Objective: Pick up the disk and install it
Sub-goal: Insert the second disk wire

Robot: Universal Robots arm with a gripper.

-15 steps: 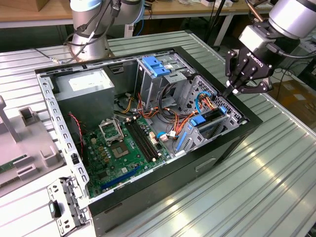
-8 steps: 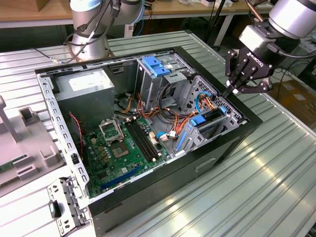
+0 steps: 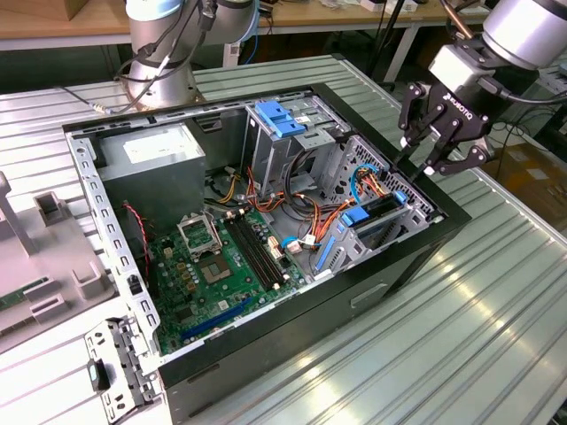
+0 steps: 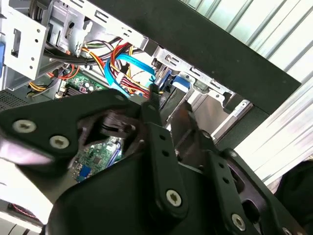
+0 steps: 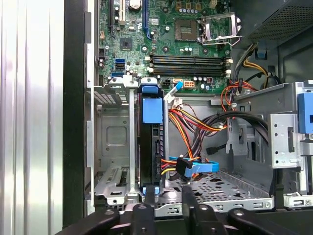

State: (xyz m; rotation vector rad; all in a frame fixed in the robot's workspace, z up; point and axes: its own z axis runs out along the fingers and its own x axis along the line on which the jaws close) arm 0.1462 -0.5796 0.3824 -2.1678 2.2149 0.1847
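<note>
The disk (image 3: 376, 214), dark with a bright blue carrier, stands on edge in a slot of the metal drive cage inside the open computer case (image 3: 292, 310). In the first wrist view the disk (image 5: 149, 147) sits between the cage walls with its blue tab toward the motherboard. My gripper (image 3: 423, 164) hangs above the case rim beside that cage, open, with nothing between its fingers. Both wrist views show the gripper (image 4: 168, 110) (image 5: 166, 203) apart from the disk.
Orange, red and blue cables (image 3: 310, 221) run past the cage. A fixed blue bracket (image 3: 279, 118) tops the taller cage. Motherboard (image 3: 213, 266) and power supply (image 3: 151, 155) lie toward the exterior view's left. The arm's base (image 3: 159, 53) and a grey fixture (image 3: 44, 257) stand outside the case.
</note>
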